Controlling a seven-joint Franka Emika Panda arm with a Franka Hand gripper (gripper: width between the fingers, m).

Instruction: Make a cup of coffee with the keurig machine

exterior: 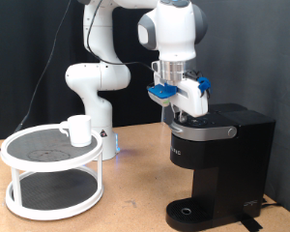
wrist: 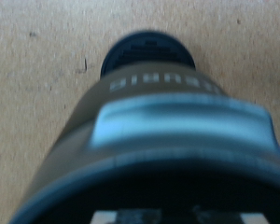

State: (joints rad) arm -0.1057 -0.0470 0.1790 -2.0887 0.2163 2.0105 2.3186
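Note:
The black keurig machine [exterior: 220,155] stands on the wooden table at the exterior view's right, its top lid down and its round drip base [exterior: 191,213] bare. My gripper [exterior: 188,116] is right above the front of the lid, at or touching it. Nothing shows between the fingers. The wrist view looks steeply down the machine's front [wrist: 168,131], blurred and very close, with the drip base [wrist: 147,51] beyond it. The white cup [exterior: 78,130] stands upright on the top shelf of a round rack at the exterior view's left, far from the gripper.
The white two-tier round rack [exterior: 29,184] takes up the table's left part in the exterior view. The robot's base [exterior: 92,116] stands behind it. A black curtain hangs at the back. Bare wooden table lies between the rack and the machine.

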